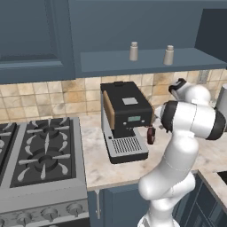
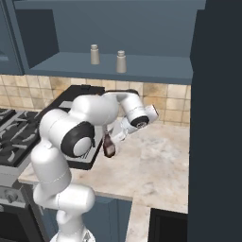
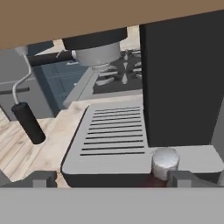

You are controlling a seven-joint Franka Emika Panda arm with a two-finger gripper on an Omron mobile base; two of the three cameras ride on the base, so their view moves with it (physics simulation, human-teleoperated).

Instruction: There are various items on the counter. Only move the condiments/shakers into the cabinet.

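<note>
Bottle on counter by coffee machine, gripper spread wide around it; 2 shakers in cabinet.

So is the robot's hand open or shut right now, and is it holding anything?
End effector: open, holding nothing yet; its tips stand either side of the dark bottle beside the coffee machine.
</note>
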